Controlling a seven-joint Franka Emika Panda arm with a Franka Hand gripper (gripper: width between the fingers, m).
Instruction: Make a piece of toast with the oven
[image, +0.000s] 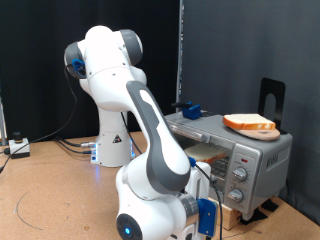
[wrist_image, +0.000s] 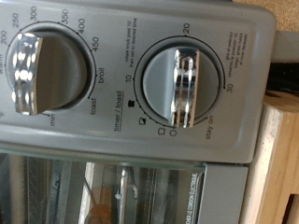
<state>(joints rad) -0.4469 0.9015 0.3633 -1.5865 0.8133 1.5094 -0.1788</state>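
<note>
Claw itself isn't visible in either view, so can't tell whether it's open or gripping anything; the wrist view sits tight against the oven's (wrist_image: 131, 140) control panel, with the timer knob (wrist_image: 184, 89) pointing at the bottom of its dial and the temperature knob (wrist_image: 28, 73) beside it. In the exterior view the arm (image: 150, 130) folds down in front of the oven (image: 235, 150), its hand end at the frame's bottom, by the knob side. A bread slice (image: 250, 124) lies flat on the oven's roof; a pale shape behind the glass door (image: 205, 152) is probably the piece of toast (image: 205, 150), and the oven stands on the table (image: 50, 190).
</note>
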